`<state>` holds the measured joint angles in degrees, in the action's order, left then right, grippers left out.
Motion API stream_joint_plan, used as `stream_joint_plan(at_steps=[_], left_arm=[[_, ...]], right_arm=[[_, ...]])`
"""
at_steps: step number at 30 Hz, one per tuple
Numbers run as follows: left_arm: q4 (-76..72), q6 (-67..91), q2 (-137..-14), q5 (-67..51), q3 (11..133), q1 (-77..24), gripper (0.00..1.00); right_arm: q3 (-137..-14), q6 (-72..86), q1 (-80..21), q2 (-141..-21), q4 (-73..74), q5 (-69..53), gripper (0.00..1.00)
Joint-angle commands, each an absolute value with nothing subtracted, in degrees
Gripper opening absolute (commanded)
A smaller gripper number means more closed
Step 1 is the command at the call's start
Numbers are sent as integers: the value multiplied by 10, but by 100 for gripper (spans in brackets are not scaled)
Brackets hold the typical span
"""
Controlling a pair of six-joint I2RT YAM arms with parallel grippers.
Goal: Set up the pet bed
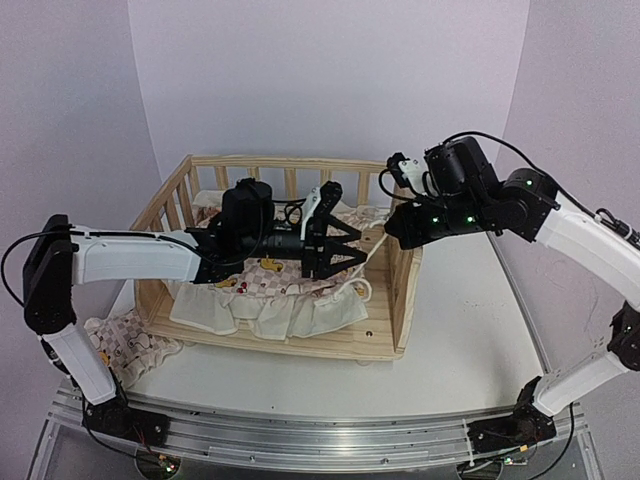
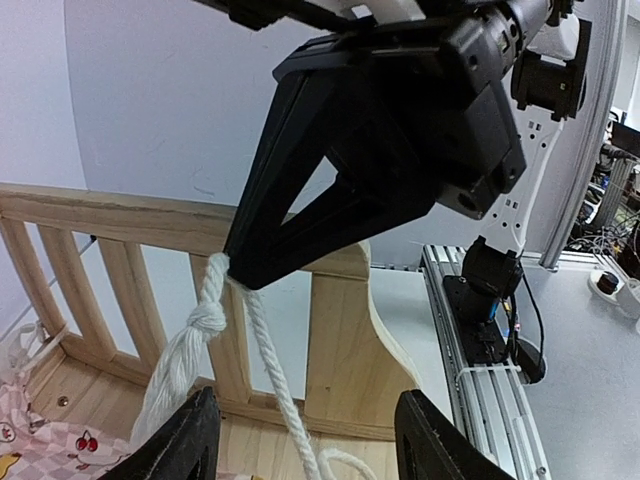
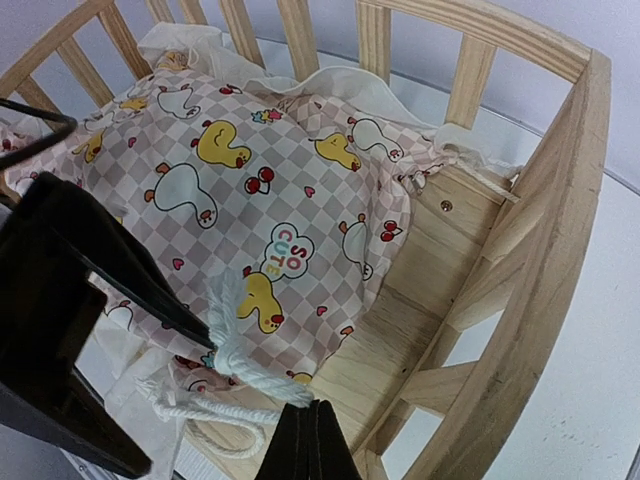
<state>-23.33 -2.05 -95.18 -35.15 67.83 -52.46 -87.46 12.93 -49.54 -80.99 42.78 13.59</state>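
Pale pine forms the pet bed frame [image 1: 290, 160], which stands in the middle of the white table [image 1: 460, 330] with slatted rails at its back and both ends. Its near long side faces the arm bases.

The cushion [image 3: 290, 190] lies inside on the frame floor, printed with pink and white checks, yellow and white ducks, and cherries. Its cream ruffle [image 1: 270, 315] spills over the front edge of the base. By the right end rail, some bare wood floor shows beside the cushion's corner.

From that corner a white tie string [image 3: 262, 382] runs up past a knot [image 2: 205, 320] to the right gripper [image 3: 308, 420]. Its 2 black fingers are pressed together on the string just above the knot, and it hangs in front of the right end rail.

The left gripper [image 2: 308, 410] reaches in over the cushion from the left. Its fingers [image 2: 185, 445] stand wide apart, with the string hanging between them and not visibly touching either.

A second checked cloth [image 1: 130, 340] lies on the table at the frame's front left corner, partly under the left arm.
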Motion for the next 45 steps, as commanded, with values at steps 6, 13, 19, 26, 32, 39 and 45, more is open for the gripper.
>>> stream_joint_plan(at_steps=[6, 13, 19, 26, 32, 39, 45], left_arm=[[-279, -15, -1031, -382, 766, -552, 42], [-290, -5, -1045, -353, 781, -556, 1], [-288, 12, -1063, -351, 787, -563, 0], [-248, -32, -1097, -290, 809, -563, 0], [-237, -77, -1126, -302, 844, -565, 0], [-233, -161, -1158, -328, 888, -567, 0], [-215, -242, -1170, -387, 907, -573, 0]], right_arm=[[-842, 190, -479, -750, 368, 128, 0], [-805, 214, -457, -732, 367, 127, 0], [-799, 234, -426, -728, 367, 79, 0], [-810, 238, -412, -698, 369, 70, 32], [-759, 273, -379, -639, 376, 95, 38], [-677, 317, -256, -648, 368, -112, 39], [-611, 276, -190, -660, 277, -311, 31]])
